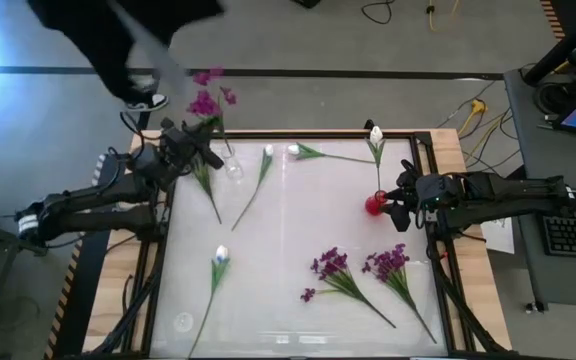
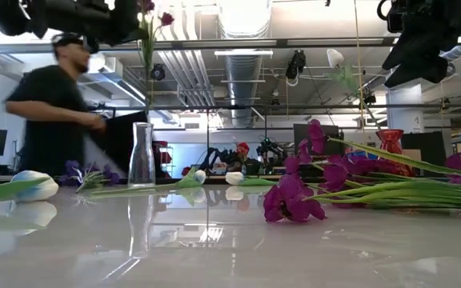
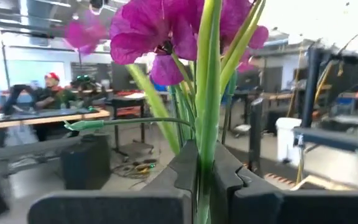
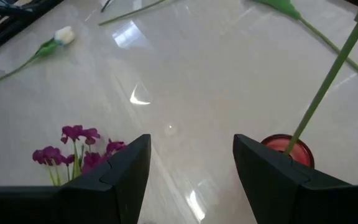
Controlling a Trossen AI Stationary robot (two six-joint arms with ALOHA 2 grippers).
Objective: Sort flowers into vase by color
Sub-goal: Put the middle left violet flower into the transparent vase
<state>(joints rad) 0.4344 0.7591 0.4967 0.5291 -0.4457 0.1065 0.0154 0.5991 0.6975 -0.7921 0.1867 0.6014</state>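
Left gripper (image 1: 196, 143) clamps purple flower (image 1: 208, 98) – above clear vase (image 1: 230, 160)

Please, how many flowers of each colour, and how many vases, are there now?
White tulips: 4
Purple clusters: 4, counting one with its blossom hidden beneath the left gripper
Vases: 2
Total: 10
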